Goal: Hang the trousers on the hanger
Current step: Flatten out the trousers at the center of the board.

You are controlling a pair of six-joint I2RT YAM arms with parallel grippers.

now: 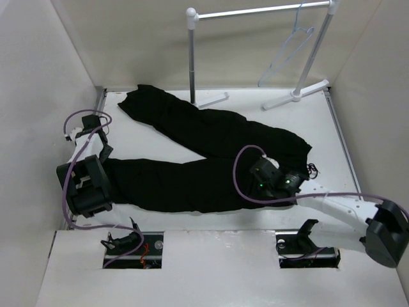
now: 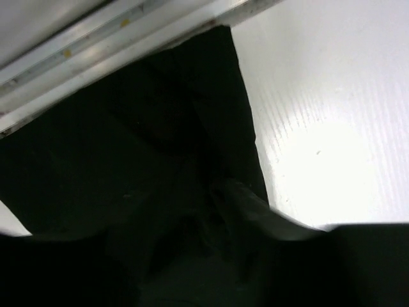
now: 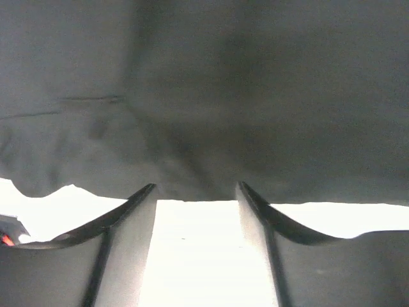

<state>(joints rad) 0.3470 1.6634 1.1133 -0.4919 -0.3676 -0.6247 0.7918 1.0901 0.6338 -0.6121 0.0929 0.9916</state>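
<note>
Right fingers (image 3: 128, 243) stood wide, the trousers (image 3: 204, 96) edge just past their tips over bare surface (image 3: 198, 256); left fingers (image 2: 255, 214) sat on the cloth, spread unclear; hanger (image 1: 279, 57) hung well apart on rail (image 1: 262, 11).

left arm (image 1: 85, 184): bent low (wrist tipped down) | right arm (image 1: 339, 208): reaching left, low | right pincer (image 3: 195, 187): fingers apart
</note>
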